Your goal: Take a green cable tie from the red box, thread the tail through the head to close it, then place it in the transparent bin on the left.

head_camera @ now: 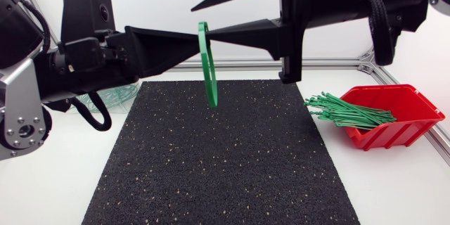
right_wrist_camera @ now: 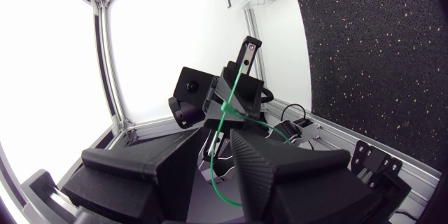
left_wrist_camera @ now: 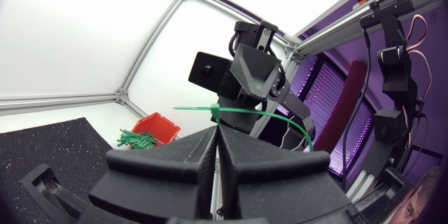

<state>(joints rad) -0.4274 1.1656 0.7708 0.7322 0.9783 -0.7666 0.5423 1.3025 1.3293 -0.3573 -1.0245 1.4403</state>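
Note:
A green cable tie (head_camera: 208, 70), bent into a loop, hangs above the black mat (head_camera: 225, 162) with my left gripper (head_camera: 199, 39) shut on its top. In the left wrist view the tie (left_wrist_camera: 252, 113) crosses just ahead of the shut fingertips, its tail sticking out sideways. My right gripper (head_camera: 202, 22) faces the left one, open, with one finger above the loop's top and the other beside it. From the right wrist the tie (right_wrist_camera: 225, 112) runs through the gap between the right fingers. The red box (head_camera: 404, 109) of green ties (head_camera: 348, 111) sits at the right.
The transparent bin (head_camera: 112, 98) stands at the back left, mostly hidden behind my left arm. An aluminium frame rail (head_camera: 316, 62) runs along the table's far edge. The red box (left_wrist_camera: 157, 126) also shows beyond the left gripper.

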